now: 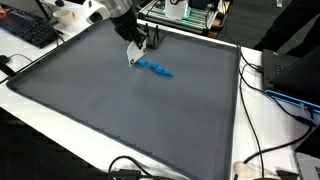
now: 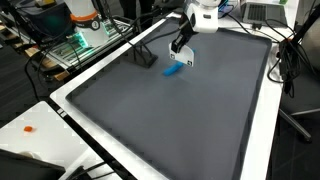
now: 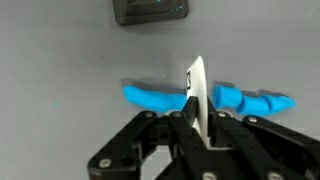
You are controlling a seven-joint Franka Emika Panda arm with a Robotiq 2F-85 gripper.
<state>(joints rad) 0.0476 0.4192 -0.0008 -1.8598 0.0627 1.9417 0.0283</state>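
Pinching white card (image 3: pixel 198 90) beside blue toy (image 3: pixel 150 97)

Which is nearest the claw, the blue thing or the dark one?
The blue piece, just beyond the claw holding a white card; the dark block lies farther off.

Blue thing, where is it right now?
The blue thing lies on the gray mat, toward its far edge in both exterior views, right beside the gripper.

Even, soft indoor light — wrist view blurred.
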